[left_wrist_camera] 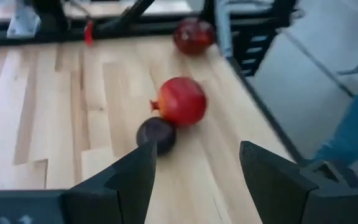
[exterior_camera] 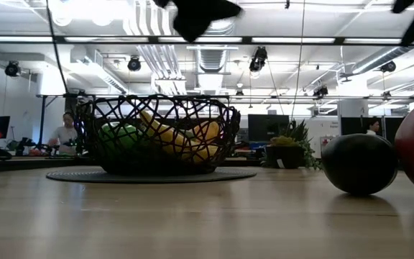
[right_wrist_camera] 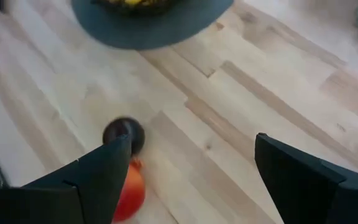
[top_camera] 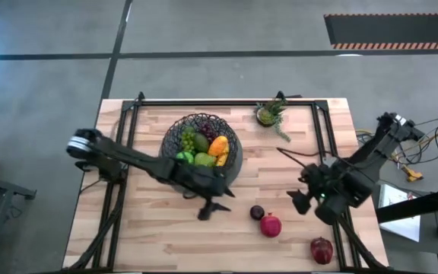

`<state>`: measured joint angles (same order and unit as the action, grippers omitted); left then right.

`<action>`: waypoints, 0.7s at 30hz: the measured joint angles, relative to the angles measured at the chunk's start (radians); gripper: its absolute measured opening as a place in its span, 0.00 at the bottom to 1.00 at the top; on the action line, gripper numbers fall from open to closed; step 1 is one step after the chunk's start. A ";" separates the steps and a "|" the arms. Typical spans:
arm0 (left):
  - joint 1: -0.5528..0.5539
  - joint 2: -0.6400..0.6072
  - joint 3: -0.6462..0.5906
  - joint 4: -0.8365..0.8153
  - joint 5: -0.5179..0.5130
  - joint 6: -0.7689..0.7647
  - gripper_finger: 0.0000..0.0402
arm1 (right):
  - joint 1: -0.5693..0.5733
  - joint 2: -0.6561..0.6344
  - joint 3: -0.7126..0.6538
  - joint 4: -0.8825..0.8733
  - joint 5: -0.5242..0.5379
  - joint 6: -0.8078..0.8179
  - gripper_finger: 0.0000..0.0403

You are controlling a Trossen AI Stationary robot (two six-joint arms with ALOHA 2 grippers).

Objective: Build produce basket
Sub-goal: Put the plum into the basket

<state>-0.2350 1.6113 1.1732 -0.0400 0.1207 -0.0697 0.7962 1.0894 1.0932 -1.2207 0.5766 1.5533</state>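
The black wire basket (top_camera: 172, 135) stands on its grey disc base near the table's far middle. It holds green and purple grapes, a green apple, an avocado, a banana and an orange piece. My left gripper (top_camera: 213, 209) hangs open in the air just near of the basket, pointing at the dark plum (left_wrist_camera: 156, 134) and the pomegranate (left_wrist_camera: 180, 101). My right gripper (top_camera: 299, 195) is open above the table to the right of the plum (top_camera: 257, 212) and the pomegranate (top_camera: 271, 225). The red apple (top_camera: 322, 249) lies by the near right corner.
A small potted green plant (top_camera: 271, 114) stands at the far edge, right of the basket. Black frame rails run along the table's far, left and right edges. Bare wood lies near and left of the basket. People sit in the room beyond the table.
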 joint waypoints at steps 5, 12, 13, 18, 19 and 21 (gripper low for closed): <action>-0.022 0.199 0.132 0.015 -0.059 -0.076 0.53 | 0.089 -0.026 -0.064 0.002 0.028 0.009 0.81; -0.021 0.421 0.331 0.021 -0.042 -0.089 0.54 | 0.097 -0.035 -0.106 0.001 0.030 -0.003 0.81; -0.020 0.443 0.354 0.021 -0.036 -0.088 0.54 | 0.097 -0.032 -0.106 0.003 0.030 0.000 0.81; -0.014 0.543 0.431 0.013 0.024 -0.040 0.58 | 0.115 -0.022 -0.097 0.009 0.029 0.000 0.81; -0.014 0.556 0.438 0.007 0.024 -0.025 0.60 | 0.119 -0.022 -0.095 0.007 0.030 -0.001 0.81; -0.014 0.574 0.441 0.005 0.022 0.015 0.64 | 0.124 -0.022 -0.090 0.007 0.031 0.003 0.81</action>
<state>-0.2485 2.1855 1.6146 -0.0347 0.1429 -0.0546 0.9202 1.0675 1.0037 -1.2133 0.6076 1.5561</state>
